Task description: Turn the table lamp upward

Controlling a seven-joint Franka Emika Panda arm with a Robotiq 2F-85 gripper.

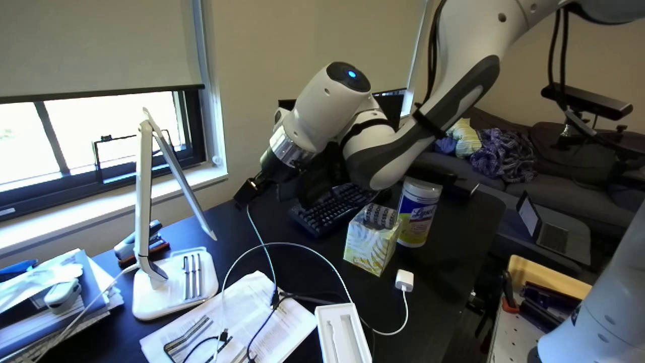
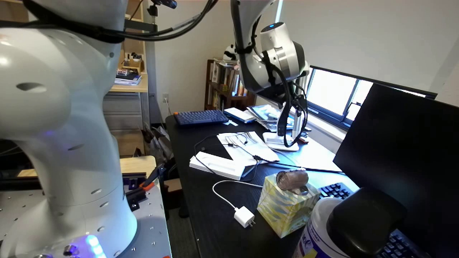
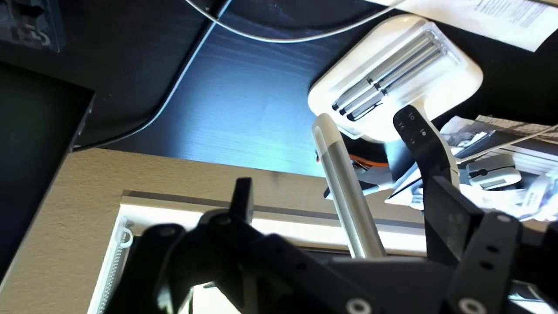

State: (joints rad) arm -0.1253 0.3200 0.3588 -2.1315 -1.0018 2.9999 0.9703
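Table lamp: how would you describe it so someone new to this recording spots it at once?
In an exterior view, find the bright window and, below it, the black desk. There stands the table lamp, its white base bearing silver pens. Unlike the low papers beside it, it rises on a slim white post, from whose top a long bar slants down.

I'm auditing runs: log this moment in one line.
gripper: open, empty | lamp head: angled down, apart from gripper | upward turn: not done
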